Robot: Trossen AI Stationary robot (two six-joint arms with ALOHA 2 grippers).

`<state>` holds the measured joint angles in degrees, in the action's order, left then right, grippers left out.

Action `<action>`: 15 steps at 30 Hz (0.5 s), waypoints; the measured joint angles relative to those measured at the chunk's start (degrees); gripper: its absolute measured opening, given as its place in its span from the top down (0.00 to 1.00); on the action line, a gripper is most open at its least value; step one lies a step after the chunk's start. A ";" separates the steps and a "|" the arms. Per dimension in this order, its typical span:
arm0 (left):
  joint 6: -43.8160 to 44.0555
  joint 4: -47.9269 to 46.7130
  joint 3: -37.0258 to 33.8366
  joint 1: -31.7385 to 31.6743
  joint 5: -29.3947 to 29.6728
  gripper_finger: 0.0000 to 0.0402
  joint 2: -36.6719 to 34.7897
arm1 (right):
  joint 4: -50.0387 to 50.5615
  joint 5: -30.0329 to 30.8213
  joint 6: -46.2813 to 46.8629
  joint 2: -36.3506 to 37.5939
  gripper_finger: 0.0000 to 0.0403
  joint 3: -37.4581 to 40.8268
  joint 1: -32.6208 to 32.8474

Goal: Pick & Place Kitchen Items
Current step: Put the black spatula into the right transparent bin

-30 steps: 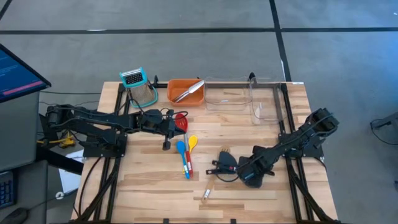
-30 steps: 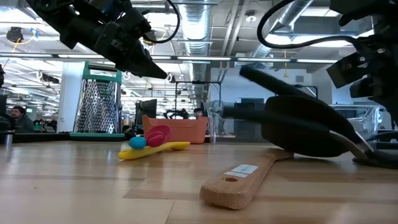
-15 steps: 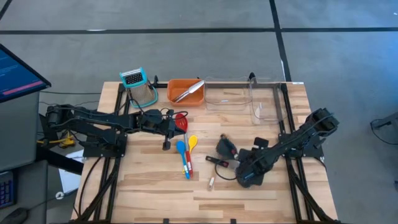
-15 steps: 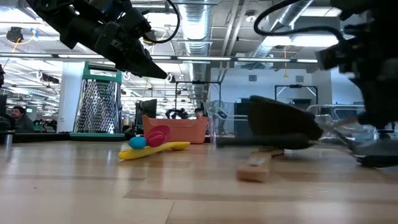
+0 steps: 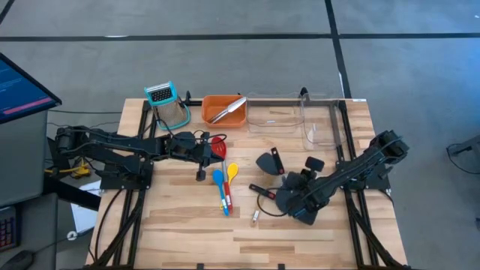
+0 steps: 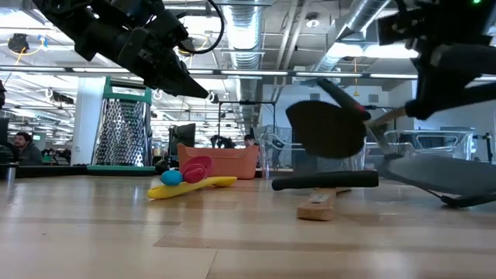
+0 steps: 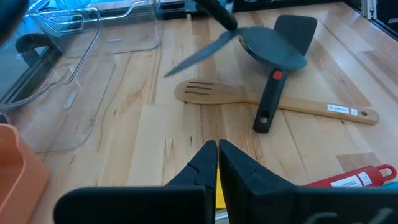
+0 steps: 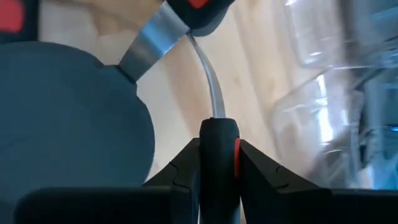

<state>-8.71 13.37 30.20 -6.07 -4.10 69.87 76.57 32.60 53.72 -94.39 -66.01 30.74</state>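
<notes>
Right gripper (image 8: 216,163) is clamped on the black, red-marked handle of a black spatula (image 8: 68,118); its fingers (image 8: 180,168) press the handle from both sides, and a bent metal shank runs ahead of the grip to a second dark head. In the high view the right gripper (image 5: 298,201) sits over the right-centre of the table, the spatula's round head directly beside it on the left. A second black utensil (image 5: 266,162) lies or hangs just beyond the gripper toward the clear bins (image 5: 292,120); whether it touches the held one I cannot tell. In the low view the dark head (image 6: 325,130) is lifted off the wood. The wooden fork-like spatula (image 7: 249,98) lies flat on the table below and left of the right gripper, a black handle (image 7: 267,106) crossing over it. Left gripper (image 7: 217,163) is fully closed, holding nothing, raised above the table's left-centre. Red spoon (image 5: 218,142) lies right at its tip; blue spoon (image 5: 219,182) and yellow spoon (image 5: 232,172) lie just ahead of it, toward the table's front edge. Silver tongs (image 5: 227,109) rest in the orange tray (image 5: 212,102) beyond the left gripper, a box grater (image 5: 169,105) standing left of the tray.
</notes>
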 joint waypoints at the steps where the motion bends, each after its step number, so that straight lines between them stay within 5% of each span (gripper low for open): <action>1: 0.00 -0.01 0.00 -0.01 0.01 1.00 0.00 | 0.89 1.30 0.44 0.00 0.83 -0.46 0.00; 15: 0.00 -0.02 0.00 0.00 0.00 1.00 0.00 | 4.22 16.38 3.15 -0.59 0.83 -1.54 -0.52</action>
<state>-8.71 13.34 30.20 -6.07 -4.10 69.87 80.79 48.98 56.86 -94.98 -67.55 30.22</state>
